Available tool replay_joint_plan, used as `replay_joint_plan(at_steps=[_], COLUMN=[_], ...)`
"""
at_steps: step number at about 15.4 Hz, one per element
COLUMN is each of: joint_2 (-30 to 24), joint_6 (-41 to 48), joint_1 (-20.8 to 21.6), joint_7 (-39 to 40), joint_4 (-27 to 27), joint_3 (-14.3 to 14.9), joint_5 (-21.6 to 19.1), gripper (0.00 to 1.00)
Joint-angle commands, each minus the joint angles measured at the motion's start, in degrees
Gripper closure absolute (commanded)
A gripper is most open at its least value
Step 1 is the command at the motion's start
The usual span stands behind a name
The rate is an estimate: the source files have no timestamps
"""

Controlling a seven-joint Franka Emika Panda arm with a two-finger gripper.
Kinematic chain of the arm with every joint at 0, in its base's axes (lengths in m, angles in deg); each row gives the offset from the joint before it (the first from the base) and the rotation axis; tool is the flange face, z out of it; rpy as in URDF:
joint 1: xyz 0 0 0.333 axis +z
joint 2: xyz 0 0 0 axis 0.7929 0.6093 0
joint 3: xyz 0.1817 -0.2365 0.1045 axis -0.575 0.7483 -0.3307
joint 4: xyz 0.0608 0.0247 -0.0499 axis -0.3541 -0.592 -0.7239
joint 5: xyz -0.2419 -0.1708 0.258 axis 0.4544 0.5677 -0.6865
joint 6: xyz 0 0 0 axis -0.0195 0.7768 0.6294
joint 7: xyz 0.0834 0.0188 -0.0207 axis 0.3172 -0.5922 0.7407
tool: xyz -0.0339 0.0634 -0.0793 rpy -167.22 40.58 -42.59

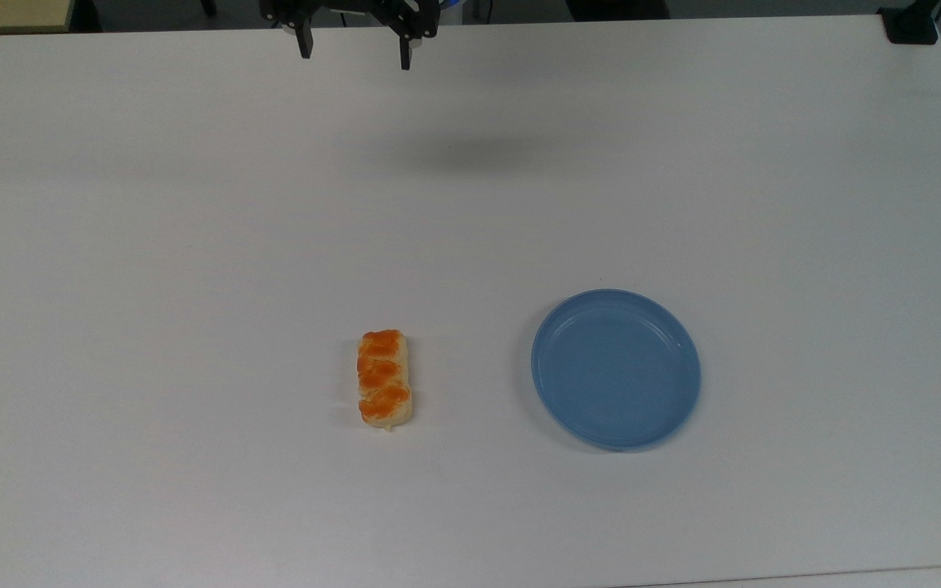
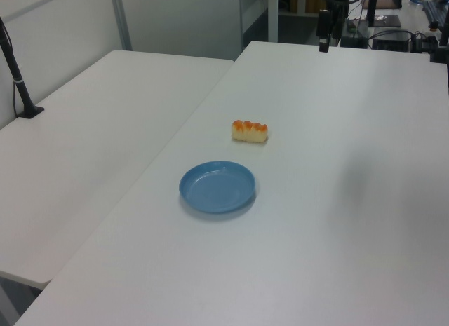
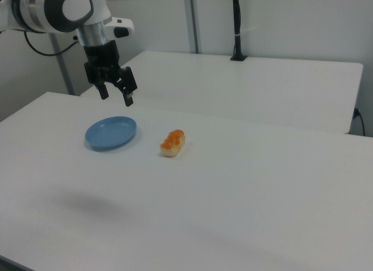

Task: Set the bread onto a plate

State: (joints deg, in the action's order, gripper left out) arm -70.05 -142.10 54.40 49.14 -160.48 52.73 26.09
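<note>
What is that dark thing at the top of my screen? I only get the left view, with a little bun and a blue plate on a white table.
Observer: It is the tip of a robot arm. The right view shows its white body, ending in two black jaws.
Operator: Are they holding anything?
Observer: No. In the right view the jaws stand apart with nothing between them, up in the air above the table.
Operator: Are they over the bun?
Observer: No. In the top view they hang by the table's far edge, well away from the bread; the plate lies to the top view's right of it.
</note>
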Motion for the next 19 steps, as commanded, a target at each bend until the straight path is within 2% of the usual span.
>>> replay_joint_plan(at_steps=[1, 11, 15, 19], joint_2=[-0.9, 0.8, 6.6, 12.7], joint_6=[-1.6, -1.8, -3.4, -14.5], joint_1=[-0.2, 0.3, 0.7, 0.7], joint_7=[1.5, 1.5, 3.3, 6.4], joint_4=[-2.0, -1.9, 1.2, 2.2], joint_3=[-0.1, -0.1, -0.1, -0.1], joint_5=[-0.4, -0.4, 0.1, -0.4], gripper=[0.0, 0.0, 0.0, 0.0])
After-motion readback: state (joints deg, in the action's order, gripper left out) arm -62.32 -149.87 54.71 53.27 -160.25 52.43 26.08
